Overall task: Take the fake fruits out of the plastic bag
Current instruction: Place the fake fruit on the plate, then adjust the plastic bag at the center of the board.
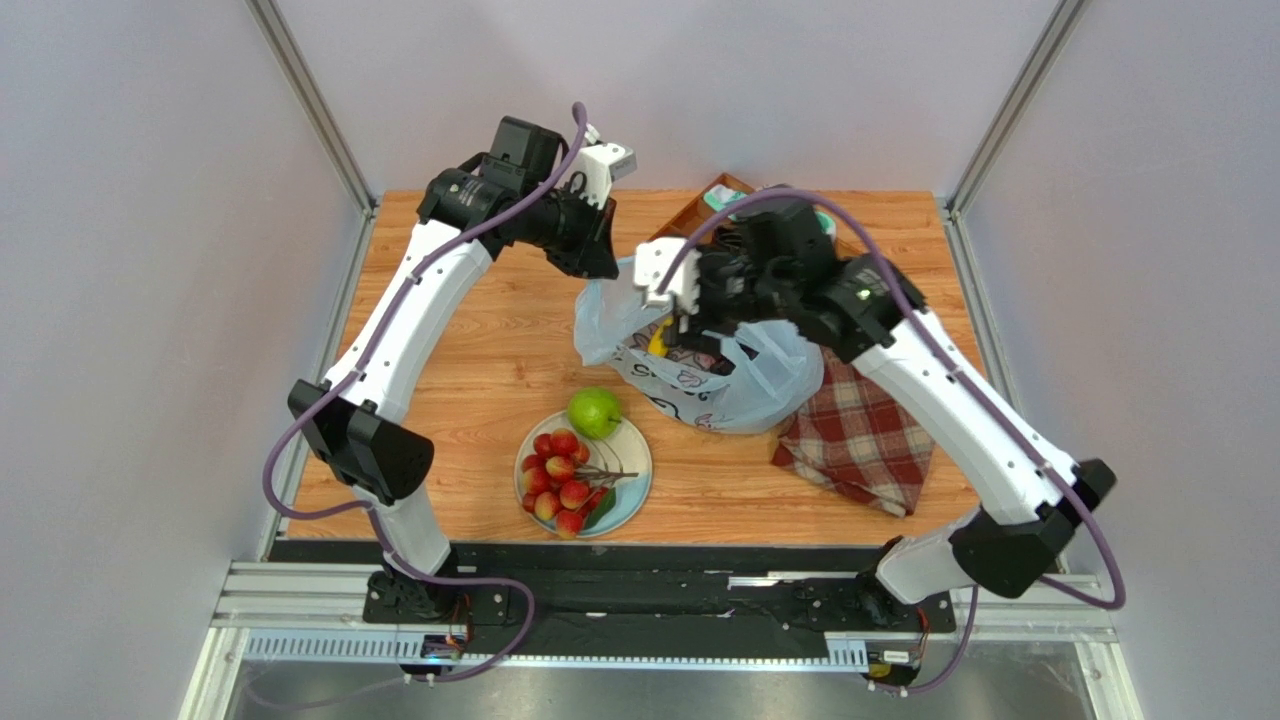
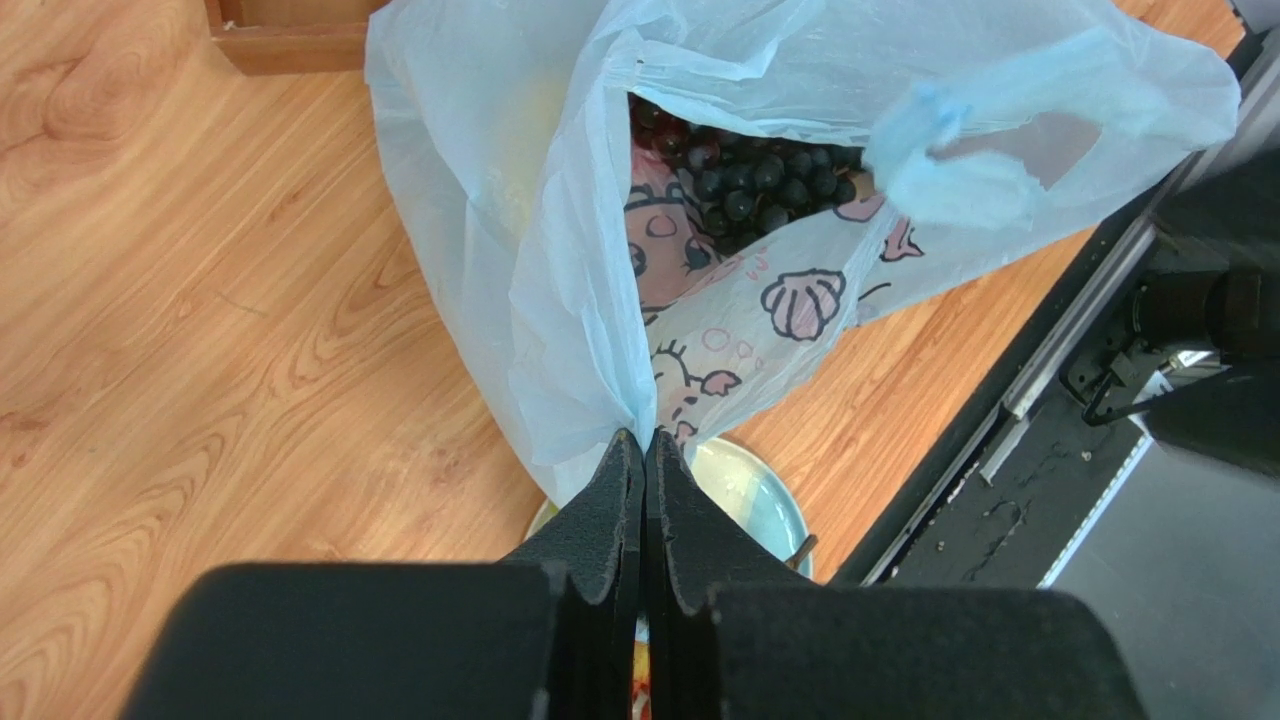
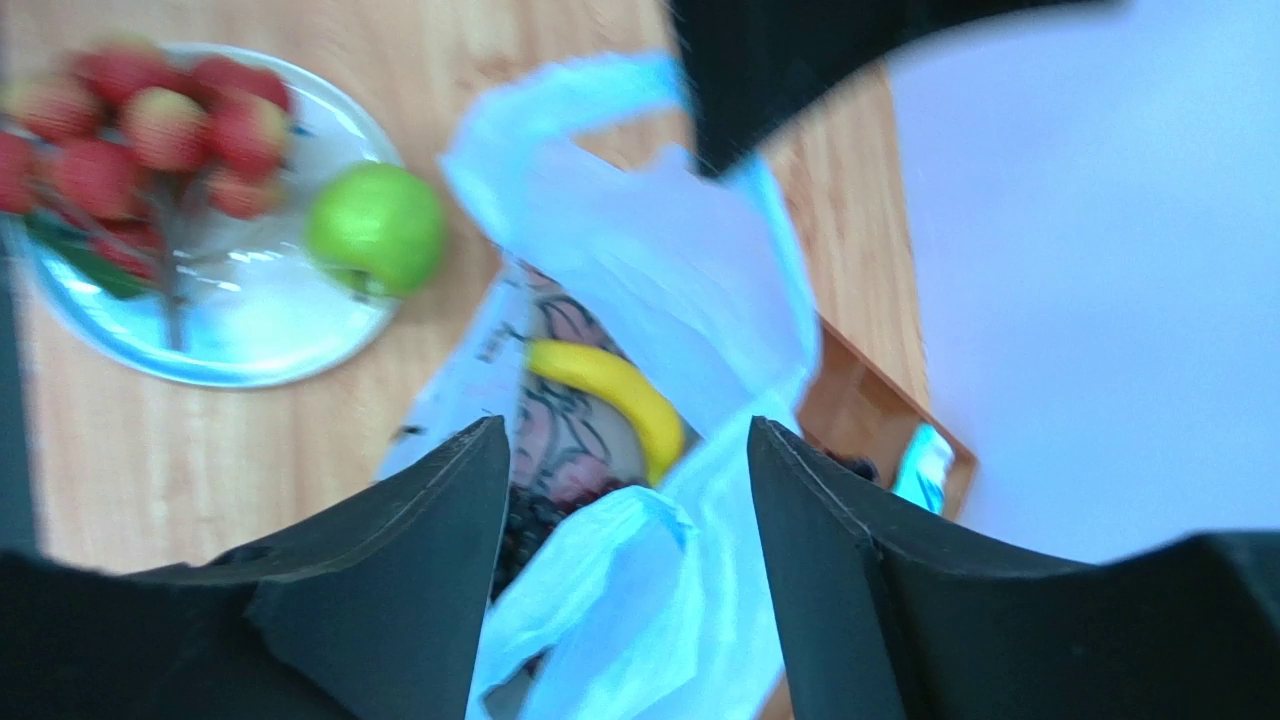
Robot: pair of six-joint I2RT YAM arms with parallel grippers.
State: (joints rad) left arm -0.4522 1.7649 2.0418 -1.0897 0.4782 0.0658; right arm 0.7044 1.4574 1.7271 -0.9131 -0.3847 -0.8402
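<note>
Firmly, left fingers (image 2: 609, 510) pinch the plastic bag (image 2: 526, 225) rim while right fingers (image 3: 436, 540) gape over the banana (image 3: 609, 393).

One bag (image 1: 751, 383), one plate (image 1: 628, 447), one plaid cloth (image 1: 857, 435), one apple (image 1: 594, 411), one banana (image 3: 616, 393), one red cluster (image 1: 559, 477), one grape bunch (image 2: 766, 177) (so four fruits total).

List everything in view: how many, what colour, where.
bag: one, pale blue, mid-table
grapes: one bunch, dark purple, inside the bag
banana: one, yellow, inside the bag
apple: one, green, at the plate's far edge
red fruits: one cluster, red, on the plate
plate: one, pale, near the table's front edge
cloth: one, red plaid, right of the bag
tray: one, wooden, far edge
table: one, light wood
left fingers: black, shut on the bag's edge
right fingers: black, open above the bag
</note>
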